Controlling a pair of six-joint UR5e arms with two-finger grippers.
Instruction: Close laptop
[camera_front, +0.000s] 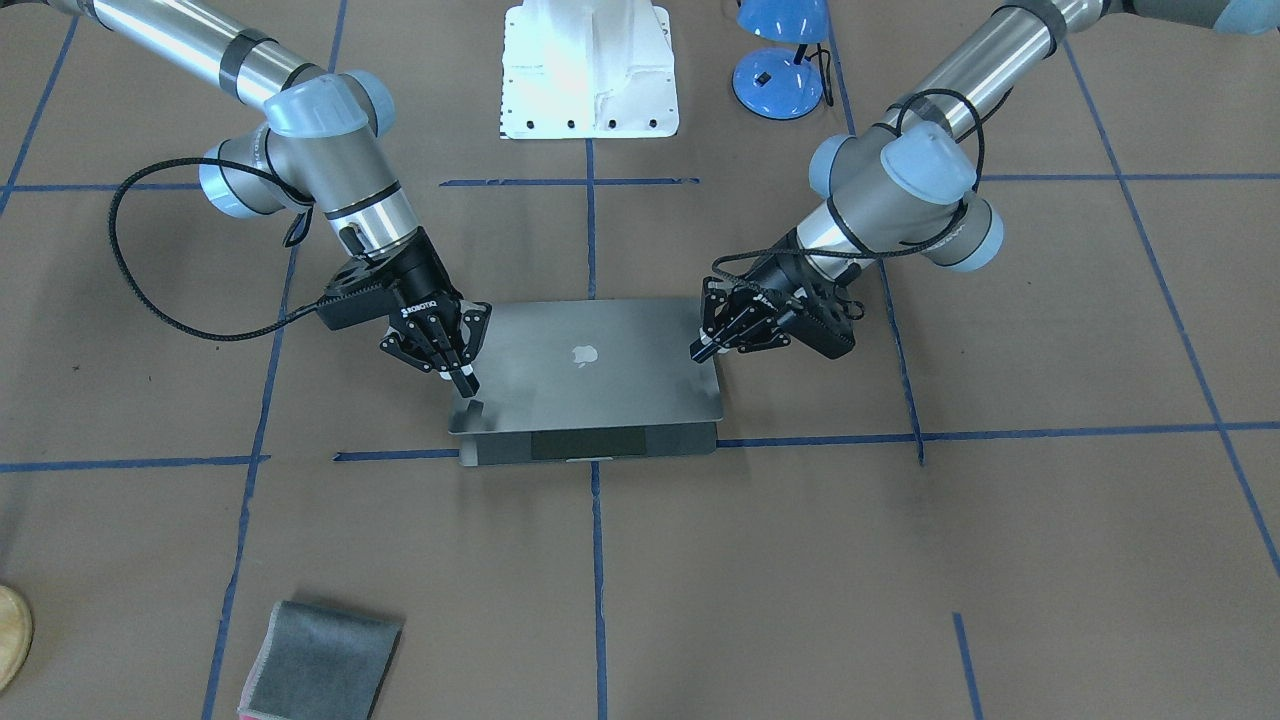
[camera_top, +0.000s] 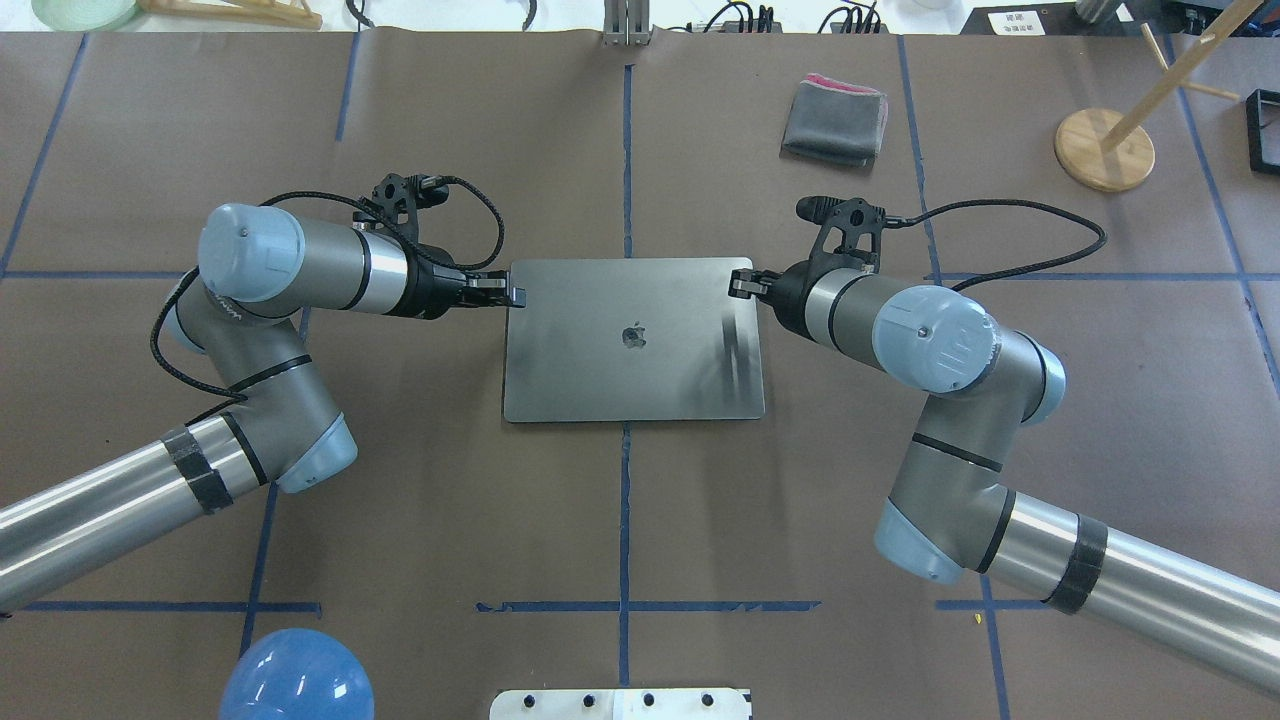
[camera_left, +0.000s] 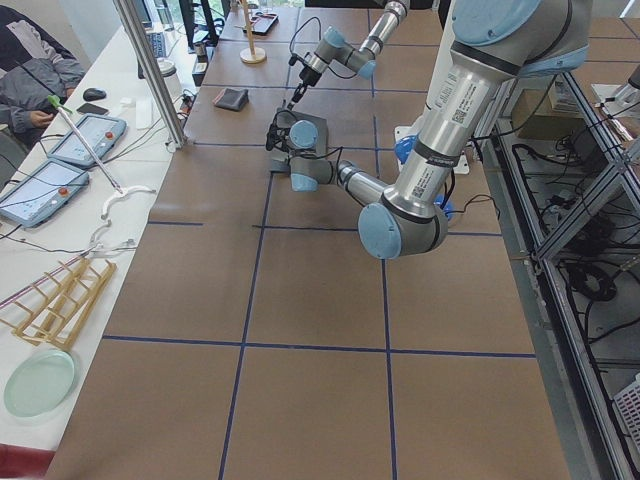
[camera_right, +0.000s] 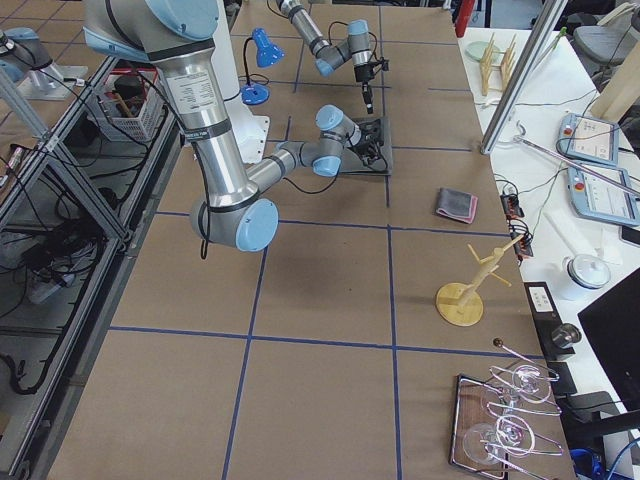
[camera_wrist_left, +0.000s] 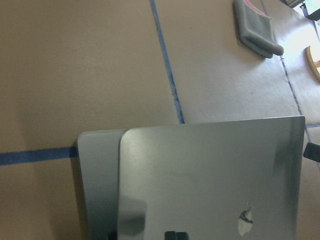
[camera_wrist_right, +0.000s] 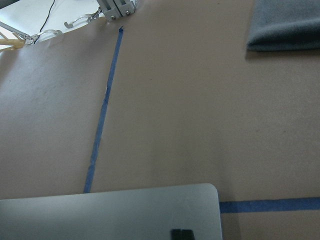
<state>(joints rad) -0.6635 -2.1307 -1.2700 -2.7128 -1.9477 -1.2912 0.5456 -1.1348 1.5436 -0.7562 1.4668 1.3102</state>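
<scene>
The grey-silver laptop lies at the table's middle, logo up, its lid lowered almost flat; a narrow gap to the base still shows at the front edge. It also shows in the overhead view and the left wrist view, where the base peeks out beside the lid. My left gripper is shut, its tip at one far corner of the lid. My right gripper is shut, its tip on the lid near the other far corner.
A folded grey cloth lies beyond the laptop. A wooden stand is at the far right. A blue lamp and the white robot base stand near the robot. Blue tape lines cross the brown table.
</scene>
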